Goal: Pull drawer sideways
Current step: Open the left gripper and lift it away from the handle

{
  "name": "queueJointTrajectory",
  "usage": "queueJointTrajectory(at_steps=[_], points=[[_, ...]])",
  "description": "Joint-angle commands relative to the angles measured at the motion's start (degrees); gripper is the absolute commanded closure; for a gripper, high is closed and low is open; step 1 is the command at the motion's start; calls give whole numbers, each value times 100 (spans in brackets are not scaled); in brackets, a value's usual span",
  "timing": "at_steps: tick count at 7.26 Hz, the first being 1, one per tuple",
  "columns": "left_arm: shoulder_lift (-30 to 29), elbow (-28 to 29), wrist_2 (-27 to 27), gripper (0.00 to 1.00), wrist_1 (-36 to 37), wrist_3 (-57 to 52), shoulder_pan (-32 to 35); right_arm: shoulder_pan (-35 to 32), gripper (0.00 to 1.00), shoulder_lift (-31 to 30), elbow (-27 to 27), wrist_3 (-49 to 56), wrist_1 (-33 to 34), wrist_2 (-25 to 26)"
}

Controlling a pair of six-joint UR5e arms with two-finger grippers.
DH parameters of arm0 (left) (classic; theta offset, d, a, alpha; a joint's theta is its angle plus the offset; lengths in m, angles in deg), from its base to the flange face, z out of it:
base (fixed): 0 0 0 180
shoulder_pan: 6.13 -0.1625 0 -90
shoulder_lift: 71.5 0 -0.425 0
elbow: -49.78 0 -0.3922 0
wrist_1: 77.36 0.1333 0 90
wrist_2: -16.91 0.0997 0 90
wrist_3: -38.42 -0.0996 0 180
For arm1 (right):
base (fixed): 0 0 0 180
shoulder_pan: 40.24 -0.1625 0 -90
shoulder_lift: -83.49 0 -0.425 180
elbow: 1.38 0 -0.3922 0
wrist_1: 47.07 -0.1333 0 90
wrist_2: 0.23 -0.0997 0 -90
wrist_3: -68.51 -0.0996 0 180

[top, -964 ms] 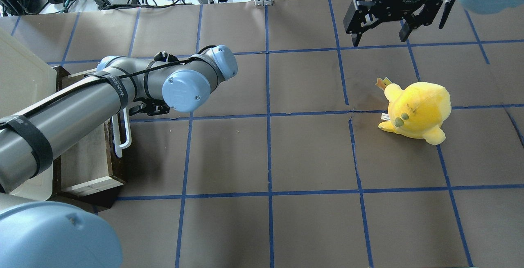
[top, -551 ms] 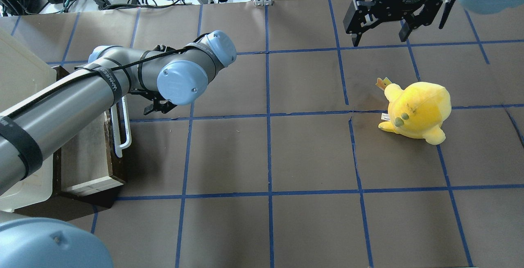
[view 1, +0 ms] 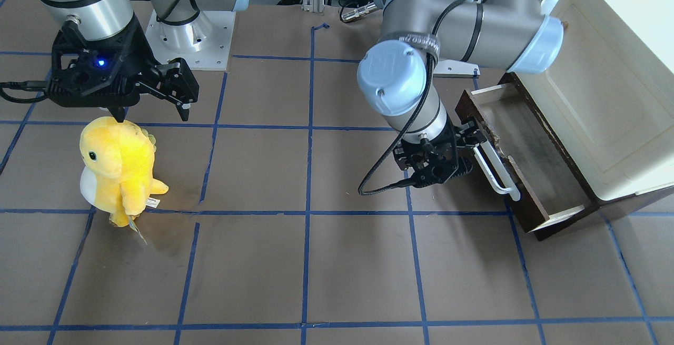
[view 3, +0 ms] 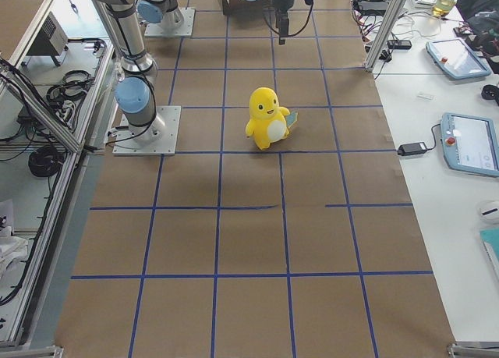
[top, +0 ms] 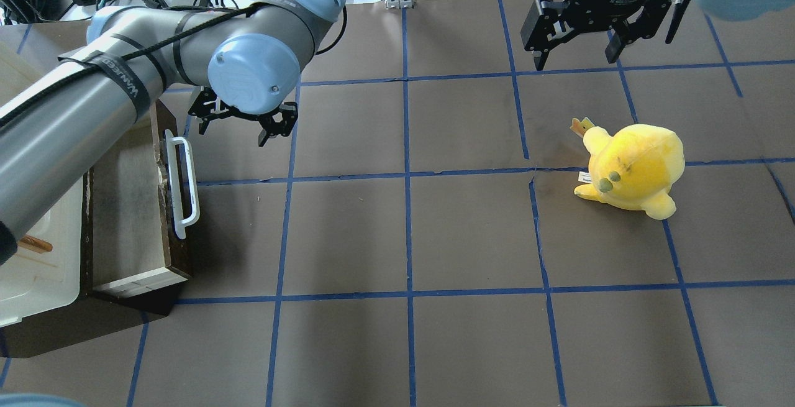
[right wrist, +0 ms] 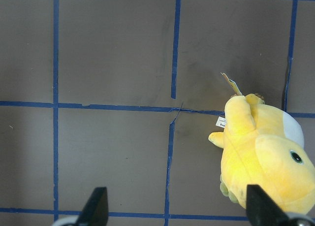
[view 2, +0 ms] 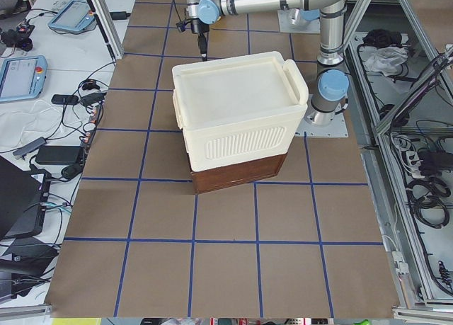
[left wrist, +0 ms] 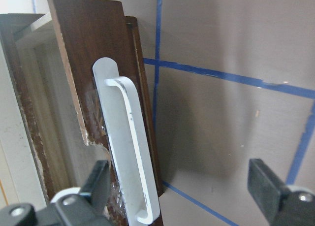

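The dark-brown drawer point(top: 124, 208) stands pulled out of the cream cabinet point(view 1: 605, 97) at the table's left end, its white bar handle point(top: 184, 186) facing the table's middle. The drawer point(view 1: 526, 171) and the handle point(view 1: 497, 171) also show in the front view. My left gripper point(top: 235, 130) is open and empty, just beyond the far end of the handle and clear of it. The left wrist view shows the handle point(left wrist: 130, 137) on the drawer front point(left wrist: 83, 48), left of centre between the spread fingers. My right gripper point(top: 574, 59) is open and empty at the far right.
A yellow plush toy point(top: 630, 171) stands on the brown, blue-taped table, right of centre, near my right gripper point(view 1: 152, 116). It also shows in the right wrist view point(right wrist: 261, 157). Cables and boxes lie beyond the far table edge.
My left arm has lifted and swung toward the far side, carrying the open gripper off the handle. The drawer has stayed in place. The right arm has not moved.
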Motion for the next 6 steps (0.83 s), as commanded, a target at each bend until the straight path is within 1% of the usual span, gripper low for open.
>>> queueJointTrajectory(at_steps=[1,2,3,5,6], points=[[624,59,-684,0,-7,-357,-60,0,0,1,0,0,0,0],[948,50,-930,0,19,-376,-60,0,0,1,0,0,0,0],[1256,33,-1063,0,20,-394,-60,0,0,1,0,0,0,0],[1557,-99,-1152,0,28,-472,-191,0,0,1,0,0,0,0],[1645,-108,-1762,0,20,-499,-366,0,0,1,0,0,0,0]])
